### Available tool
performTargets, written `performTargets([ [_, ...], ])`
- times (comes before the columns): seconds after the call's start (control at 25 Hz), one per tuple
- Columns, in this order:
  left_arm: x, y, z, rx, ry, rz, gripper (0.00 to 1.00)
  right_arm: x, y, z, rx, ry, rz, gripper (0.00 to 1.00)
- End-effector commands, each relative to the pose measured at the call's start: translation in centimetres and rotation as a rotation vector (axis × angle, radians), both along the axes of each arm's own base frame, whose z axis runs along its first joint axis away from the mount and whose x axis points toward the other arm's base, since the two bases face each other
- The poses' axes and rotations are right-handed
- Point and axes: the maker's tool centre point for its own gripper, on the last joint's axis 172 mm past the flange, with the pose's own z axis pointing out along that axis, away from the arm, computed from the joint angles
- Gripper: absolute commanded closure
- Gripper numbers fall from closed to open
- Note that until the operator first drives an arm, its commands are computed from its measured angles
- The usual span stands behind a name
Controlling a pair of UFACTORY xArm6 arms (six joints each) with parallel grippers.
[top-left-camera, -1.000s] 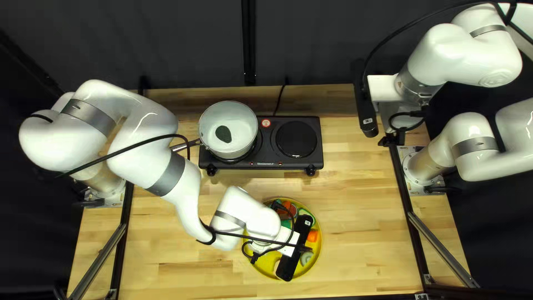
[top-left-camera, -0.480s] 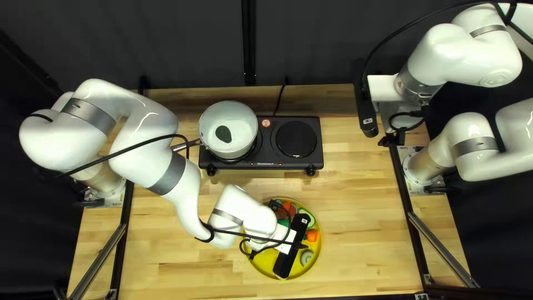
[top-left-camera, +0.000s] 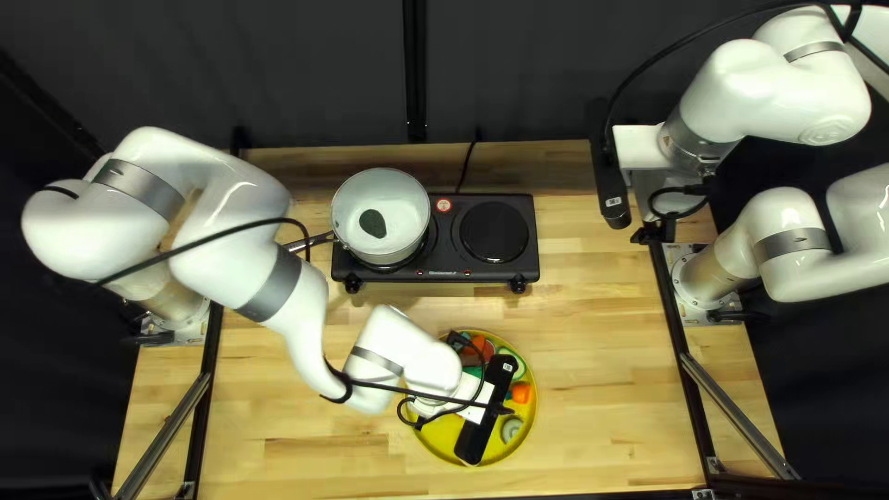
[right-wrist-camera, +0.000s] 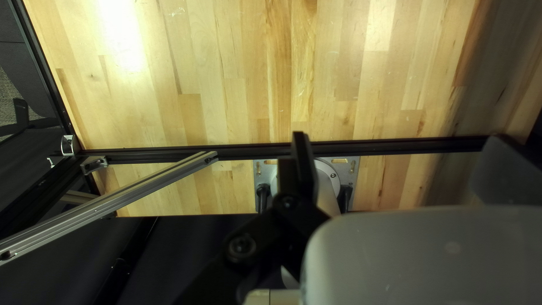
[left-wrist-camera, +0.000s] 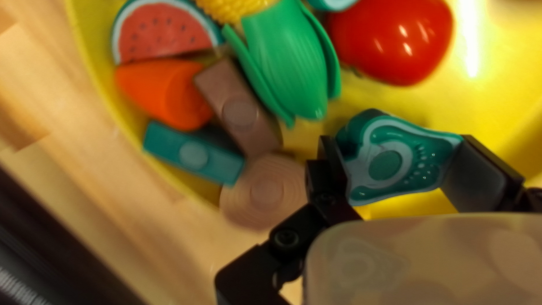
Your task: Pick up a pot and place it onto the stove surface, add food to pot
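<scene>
Within the left pincer (top-left-camera: pixel 503 409), a teal toy (left-wrist-camera: pixel 386 165).

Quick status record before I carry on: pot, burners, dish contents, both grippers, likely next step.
pot: gray-white pot, on the stove's left burner in the top left view
in pot: one dark green piece, kind unclear
other burner: bare
left gripper: shut on the teal piece, over the yellow dish
also in dish: red piece, watermelon slice, orange piece, green-husked piece, others
right gripper: open, away from the dish
next: probably teal piece into pot
</scene>
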Motion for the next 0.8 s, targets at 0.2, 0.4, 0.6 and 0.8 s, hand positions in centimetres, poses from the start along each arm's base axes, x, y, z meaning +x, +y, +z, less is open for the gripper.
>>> performTargets([
  [0.2,-4.6,11.1,8.6,0.046,0.014,0.019,1.00,0.0,0.0,0.0,0.000,0.000,0.000,0.00],
  [0.4,-6.5,16.6,12.5,0.074,0.030,0.049,1.00,0.0,0.0,0.0,0.000,0.000,0.000,0.00],
  [0.6,-8.2,23.0,12.8,0.083,0.033,0.090,1.00,0.0,0.0,0.0,0.000,0.000,0.000,0.00],
  [0.8,-8.8,28.5,10.6,0.069,0.024,0.138,1.00,0.0,0.0,0.0,0.000,0.000,0.000,0.00],
])
